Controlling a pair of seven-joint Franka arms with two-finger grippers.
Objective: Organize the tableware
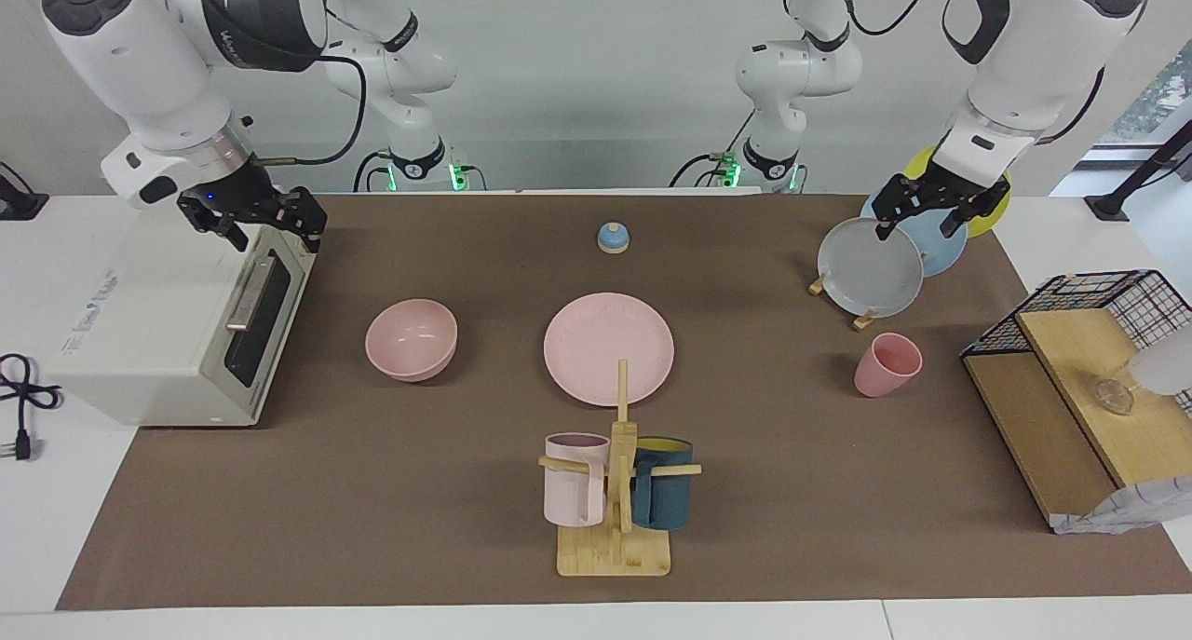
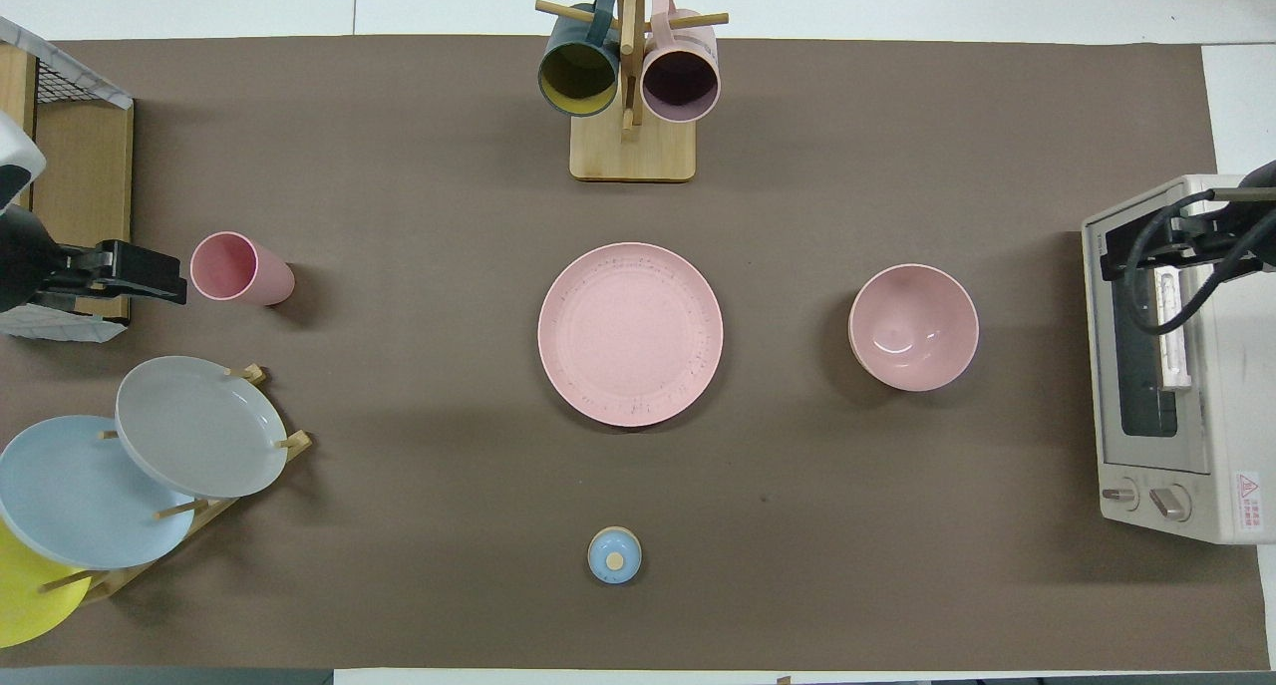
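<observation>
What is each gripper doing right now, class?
Left gripper: open, empty, high over the desk near the cup.
Right gripper: open, empty, high over the desk between bowl and toaster oven.

Plate (image 1: 608,347) at mid desk (image 1: 419,528). Bowl (image 1: 411,339) beside it twd right arm's end, apart from it. Cup (image 1: 887,364) beside plate twd left arm's end, well apart, upright. Mug tree (image 1: 617,491) w/ two mugs hung on it, farther from robots than plate, just beside plate's rim. Bell (image 1: 613,238) nearer to robots than plate. Toaster oven (image 1: 177,323) at right arm's end, beside bowl. Plate rack (image 1: 885,258) w/ three plates on edge at left arm's end, nearer to robots than cup. Wire shelf (image 1: 1080,388) at left arm's end, beside cup.
</observation>
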